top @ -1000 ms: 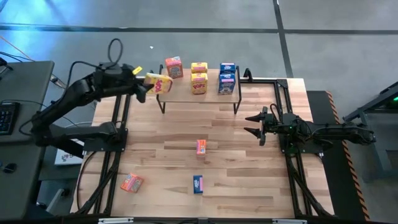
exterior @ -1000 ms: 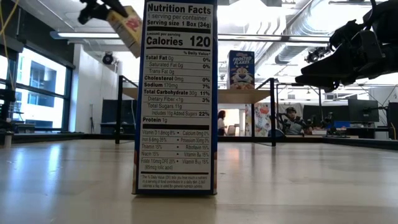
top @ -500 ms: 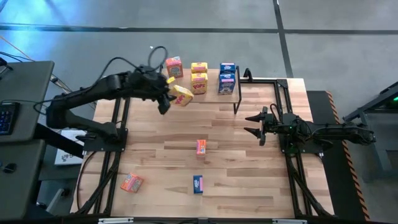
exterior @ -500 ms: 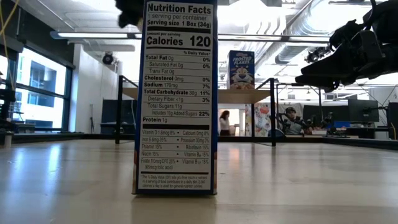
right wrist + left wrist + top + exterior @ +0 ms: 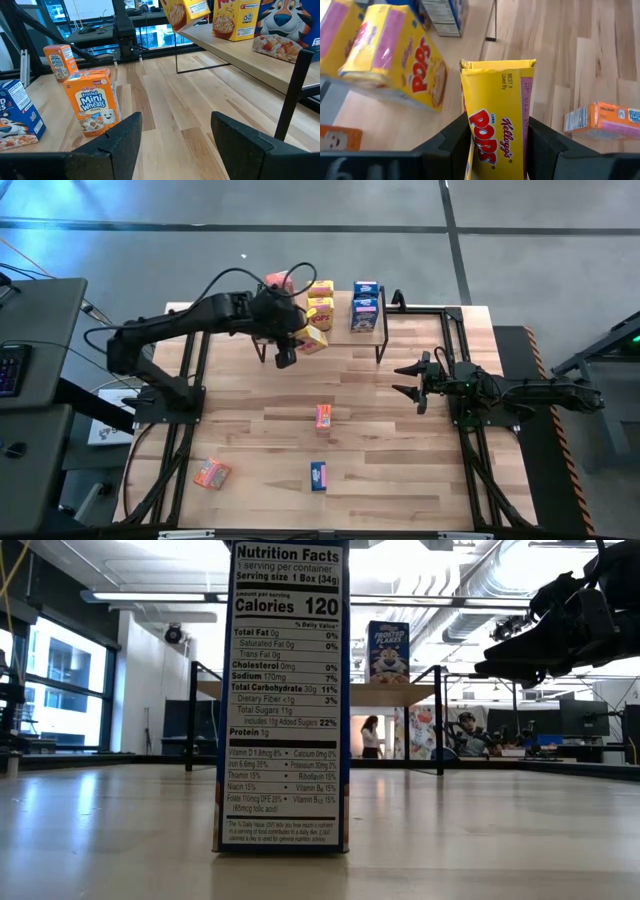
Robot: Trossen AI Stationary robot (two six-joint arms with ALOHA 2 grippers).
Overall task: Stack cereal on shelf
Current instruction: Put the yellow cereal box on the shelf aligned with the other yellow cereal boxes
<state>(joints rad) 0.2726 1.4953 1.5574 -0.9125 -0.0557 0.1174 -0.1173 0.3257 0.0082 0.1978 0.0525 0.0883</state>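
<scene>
Now left pincer (image 5: pixel 297 343) grips yellow box (image 5: pixel 311 338) tilted over shelf (image 5: pixel 345 332) front edge, arm outstretched.

Wooden table (image 5: pixel 400 440): shelf (image 5: pixel 340 332), three cereal boxes (image 5: pixel 323 416); shelf carries stacked boxes (image 5: pixel 365 305).

Pale planked wood with a soft sheen on the table (image 5: pixel 400 450). Shelf (image 5: pixel 235 55) of light smooth wood on thin matt black metal legs. Printed, slightly glossy cardboard on the yellow box (image 5: pixel 500 130) beside that shelf. Matt black plastic fingers (image 5: pixel 450 145) against its sides.
</scene>
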